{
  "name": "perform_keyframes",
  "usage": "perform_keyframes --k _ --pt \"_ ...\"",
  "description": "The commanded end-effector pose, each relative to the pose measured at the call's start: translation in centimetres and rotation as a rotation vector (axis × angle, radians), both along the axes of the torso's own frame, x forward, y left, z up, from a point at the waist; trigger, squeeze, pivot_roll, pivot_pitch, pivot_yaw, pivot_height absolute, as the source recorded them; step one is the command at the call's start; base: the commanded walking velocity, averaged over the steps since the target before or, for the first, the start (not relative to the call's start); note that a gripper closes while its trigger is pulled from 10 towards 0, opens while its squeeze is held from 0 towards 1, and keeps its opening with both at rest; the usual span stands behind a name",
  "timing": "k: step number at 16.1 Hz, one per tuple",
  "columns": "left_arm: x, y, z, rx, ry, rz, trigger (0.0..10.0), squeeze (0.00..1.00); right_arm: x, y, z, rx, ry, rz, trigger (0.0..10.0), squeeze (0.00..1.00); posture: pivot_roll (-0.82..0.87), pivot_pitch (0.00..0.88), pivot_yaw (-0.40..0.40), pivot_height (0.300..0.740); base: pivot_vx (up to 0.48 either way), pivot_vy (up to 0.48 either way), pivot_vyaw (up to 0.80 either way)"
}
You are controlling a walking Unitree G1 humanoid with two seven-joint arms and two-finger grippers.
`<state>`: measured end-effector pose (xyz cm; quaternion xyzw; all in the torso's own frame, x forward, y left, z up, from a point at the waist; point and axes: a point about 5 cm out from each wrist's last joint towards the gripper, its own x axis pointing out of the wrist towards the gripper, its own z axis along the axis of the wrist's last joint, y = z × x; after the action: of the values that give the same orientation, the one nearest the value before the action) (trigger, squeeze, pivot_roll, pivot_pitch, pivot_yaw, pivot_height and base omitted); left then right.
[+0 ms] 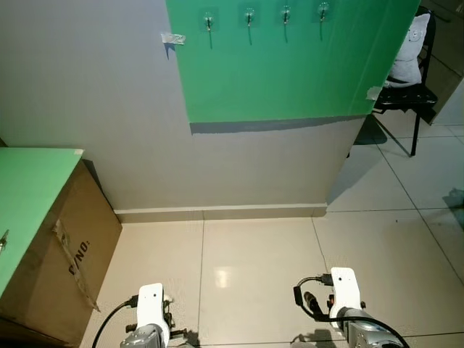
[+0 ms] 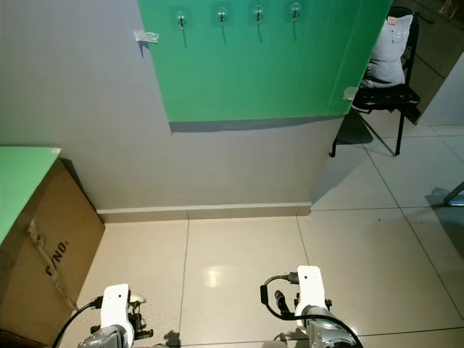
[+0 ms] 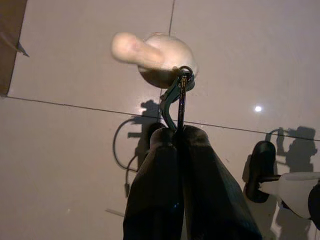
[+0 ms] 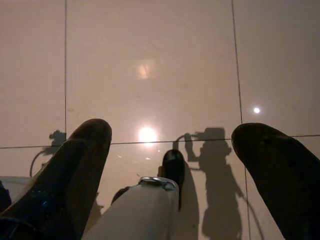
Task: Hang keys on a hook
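Note:
A row of several small clear hooks (image 1: 249, 16) is stuck along the top of a green panel (image 1: 275, 72) on the grey wall ahead. Both arms hang low by the floor, the left arm (image 1: 151, 315) and the right arm (image 1: 346, 293). In the left wrist view, my left gripper (image 3: 175, 131) is shut on a dark carabiner key ring (image 3: 179, 92), and a cream fob (image 3: 150, 50) dangles from it over the tiles. My right gripper (image 4: 172, 132) is open, its two fingers wide apart with nothing between them.
A cardboard box (image 1: 72, 246) with a green top stands against the wall on my left. A black chair (image 1: 406, 98) carrying a pale cushion sits past the wall's right corner. A scrap of tape (image 1: 172, 38) is stuck beside the panel. Beige tile floor (image 1: 254, 261) lies between me and the wall.

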<state>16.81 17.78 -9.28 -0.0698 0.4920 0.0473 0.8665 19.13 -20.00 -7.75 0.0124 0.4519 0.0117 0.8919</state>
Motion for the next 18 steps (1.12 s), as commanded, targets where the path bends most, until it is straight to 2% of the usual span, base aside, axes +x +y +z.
perform_keyframes --k 1,6,12,18 --pt "0.3 -0.1 0.1 -0.003 -0.004 -0.021 0.0 0.00 -0.2 -0.3 -0.1 -0.020 0.021 0.023 10.0 1.00 -0.21 0.031 0.035 0.740 0.000 0.000 0.00" --pt "0.6 -0.3 0.2 0.009 -0.007 -0.024 0.0 0.00 0.2 -0.2 0.1 -0.023 0.011 0.043 10.0 1.00 -0.18 0.030 0.039 0.740 0.000 0.000 0.00" --pt "1.8 -0.8 0.7 0.026 -0.037 -0.055 0.0 0.00 0.5 1.0 0.1 0.016 0.007 0.068 10.0 1.00 -0.17 0.024 0.053 0.740 0.000 0.000 0.00" --pt "1.8 -0.5 0.7 0.023 -0.036 -0.067 0.0 0.00 0.4 1.4 0.0 0.035 0.011 0.045 10.0 1.00 -0.18 0.021 0.063 0.740 0.000 0.000 0.00"
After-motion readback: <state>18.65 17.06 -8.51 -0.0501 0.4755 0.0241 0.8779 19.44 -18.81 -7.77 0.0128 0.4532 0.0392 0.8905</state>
